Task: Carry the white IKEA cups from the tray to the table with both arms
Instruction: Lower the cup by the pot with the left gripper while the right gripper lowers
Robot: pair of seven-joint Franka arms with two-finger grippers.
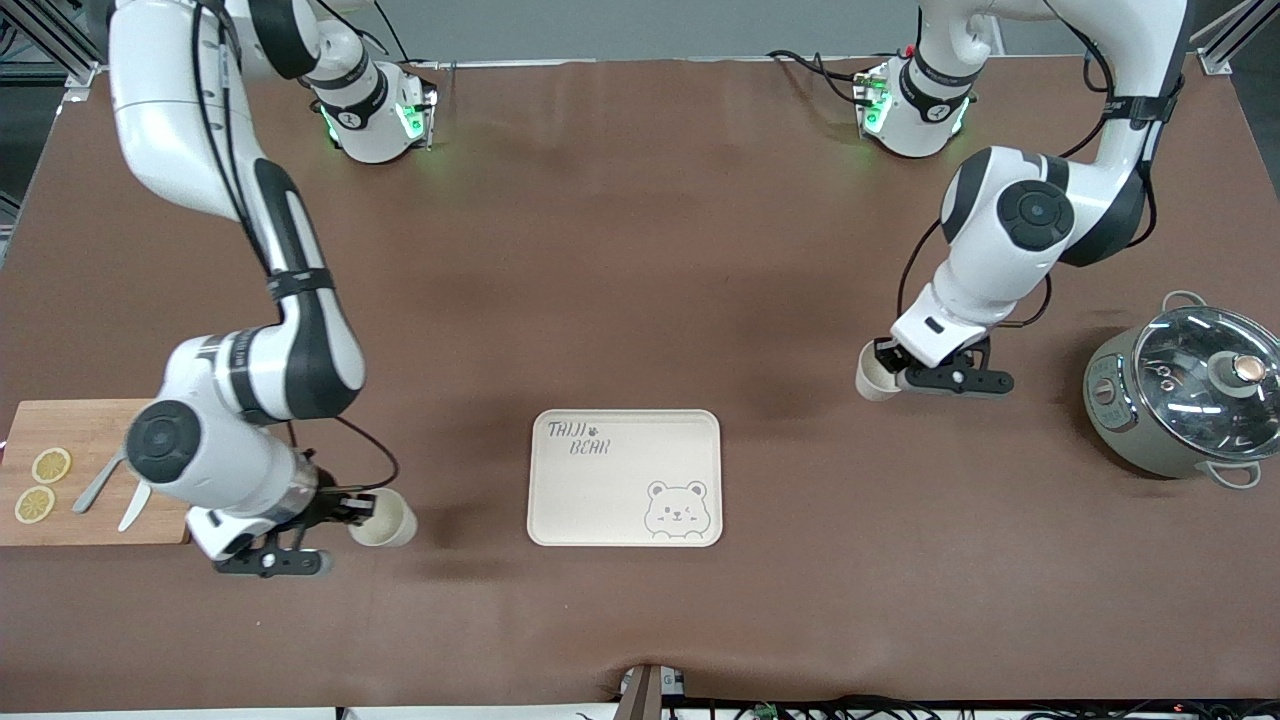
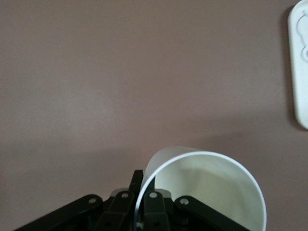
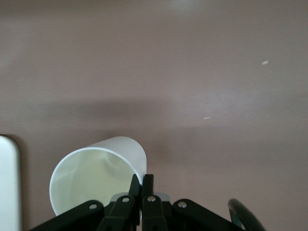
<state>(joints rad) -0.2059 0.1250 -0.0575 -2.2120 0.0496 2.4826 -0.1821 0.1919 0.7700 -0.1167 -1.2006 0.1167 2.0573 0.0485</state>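
Both cups plain cream-white, no print: one in left gripper (image 1: 888, 372) pinch, cup (image 1: 874, 377); other in right gripper (image 1: 352, 510), cup (image 1: 385, 518). Grippers black, arms white w/ black joints. Tray (image 1: 600, 520) near right gripper's cup: cream, grey bear drawing + "TAIJI BEAR" lettering. Table (image 1: 640, 250) brown. Pot (image 1: 1180, 400) grey-green, glass lid. Board (image 1: 90, 440) light wood, yellow lemon slices (image 1: 42, 485).

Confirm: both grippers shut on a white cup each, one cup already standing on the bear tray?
Not quite. The bear tray holds no cup, per the front view. The left gripper and right gripper each shut on a white cup, both off the tray.
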